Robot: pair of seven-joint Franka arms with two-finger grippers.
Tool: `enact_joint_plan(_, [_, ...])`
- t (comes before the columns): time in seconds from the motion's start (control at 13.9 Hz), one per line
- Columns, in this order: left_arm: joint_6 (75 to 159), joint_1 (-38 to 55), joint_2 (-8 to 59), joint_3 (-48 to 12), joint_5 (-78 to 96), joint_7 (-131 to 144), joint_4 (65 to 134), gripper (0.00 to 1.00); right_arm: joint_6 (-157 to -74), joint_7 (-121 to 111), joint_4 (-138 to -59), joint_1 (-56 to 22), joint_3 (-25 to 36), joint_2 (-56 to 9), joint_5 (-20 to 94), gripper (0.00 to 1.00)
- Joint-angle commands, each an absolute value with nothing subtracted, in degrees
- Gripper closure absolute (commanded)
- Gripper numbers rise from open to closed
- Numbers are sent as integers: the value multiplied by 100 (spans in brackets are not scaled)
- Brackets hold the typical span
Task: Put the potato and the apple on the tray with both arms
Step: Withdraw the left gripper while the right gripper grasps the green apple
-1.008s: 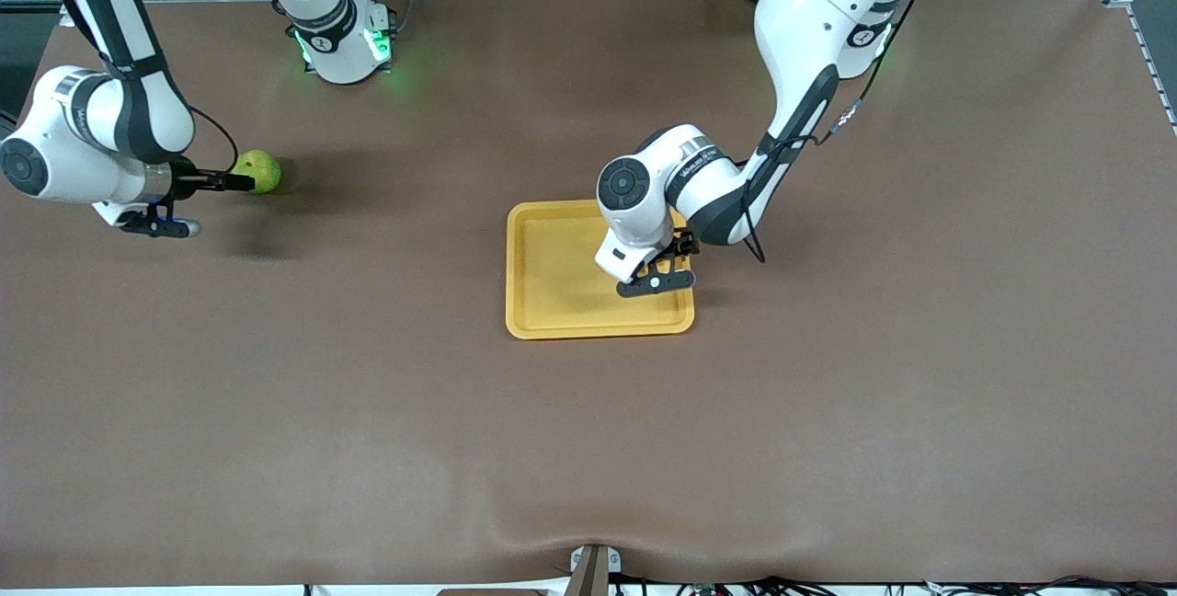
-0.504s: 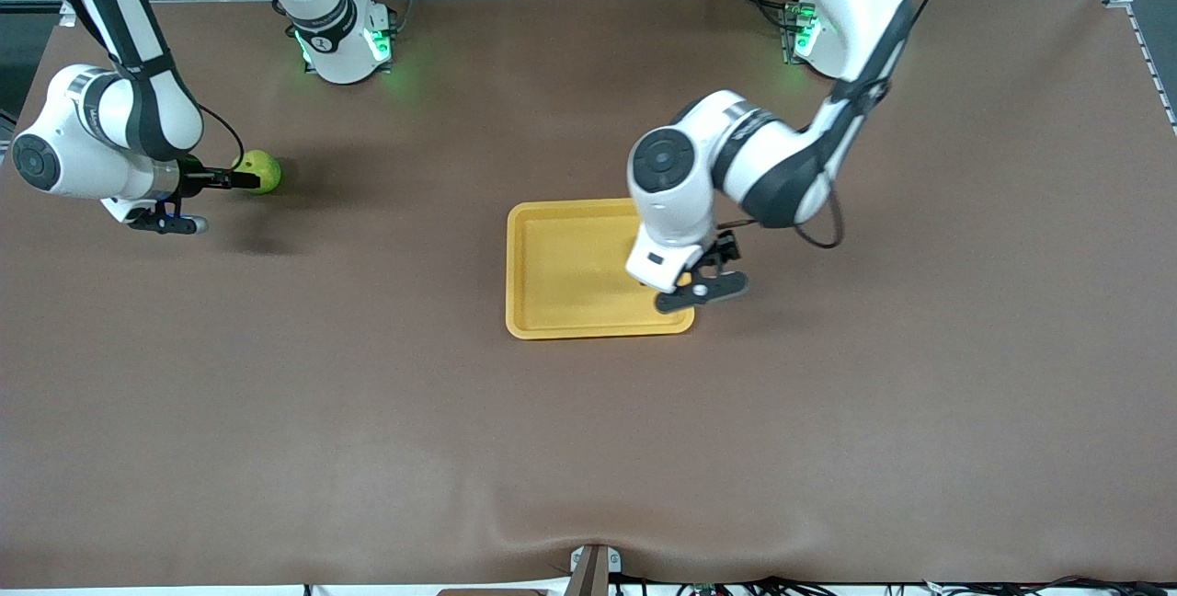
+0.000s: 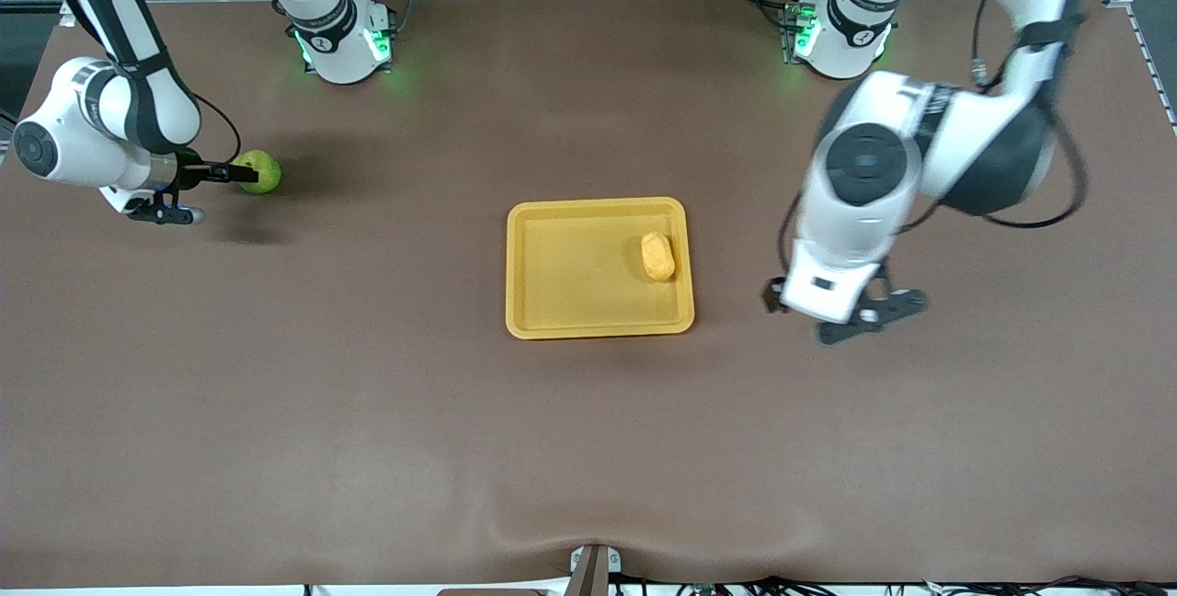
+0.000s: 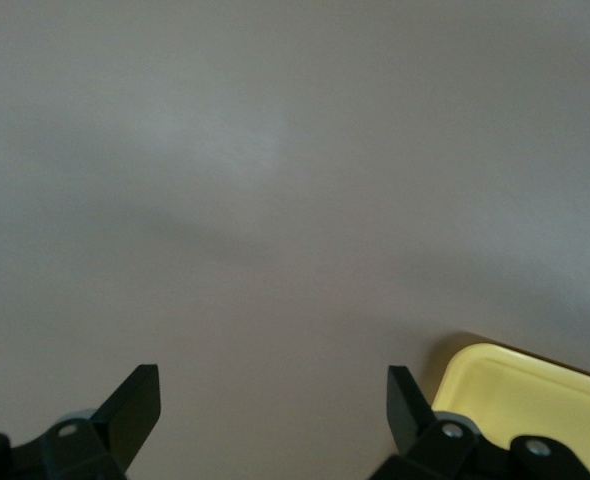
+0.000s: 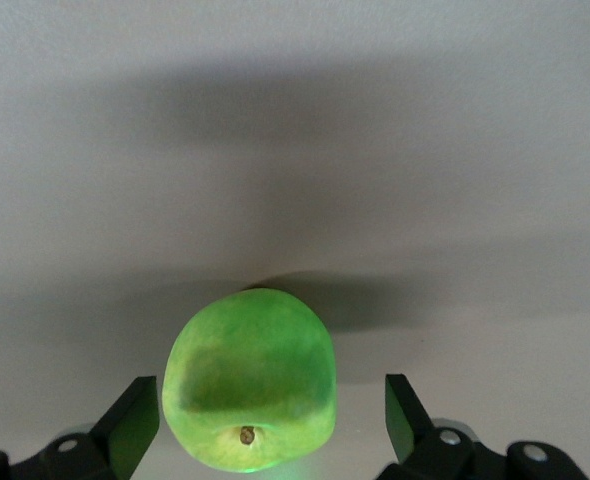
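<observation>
The yellow-orange potato (image 3: 657, 256) lies on the yellow tray (image 3: 570, 302), close to the rim at the left arm's end. My left gripper (image 3: 855, 320) hangs over bare table beside the tray, toward the left arm's end. In the left wrist view it (image 4: 275, 400) is open and empty, with a corner of the tray (image 4: 535, 390) showing. The green apple (image 3: 260, 171) rests on the table near the right arm's end. My right gripper (image 3: 234, 177) is low beside it. In the right wrist view the apple (image 5: 250, 375) sits between the open fingers of that gripper (image 5: 272, 410), with a gap on each side.
The brown mat (image 3: 368, 412) covers the whole table. The right arm's base (image 3: 345, 44) and the left arm's base (image 3: 841, 35) stand lit green along the table edge farthest from the front camera.
The left arm rose off the tray and swung toward its own end of the table, uncovering the potato on the tray. The right gripper stayed at the apple.
</observation>
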State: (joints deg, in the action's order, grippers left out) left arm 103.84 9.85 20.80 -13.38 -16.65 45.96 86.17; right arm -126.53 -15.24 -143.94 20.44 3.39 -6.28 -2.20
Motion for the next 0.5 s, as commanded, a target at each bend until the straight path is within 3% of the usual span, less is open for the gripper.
enact_joint_plan(0.0, [10169, 406, 1444, -1415, -1162, 4019, 8859, 0, -12735, -1521, -14572, 2180, 272, -466, -53, 0])
enact_joint_plan(0.43, [9730, -570, 266, -1345, -379, 2034, 9561, 0, -12823, -1521, -14704, 2223, 272, -562, 167, 0])
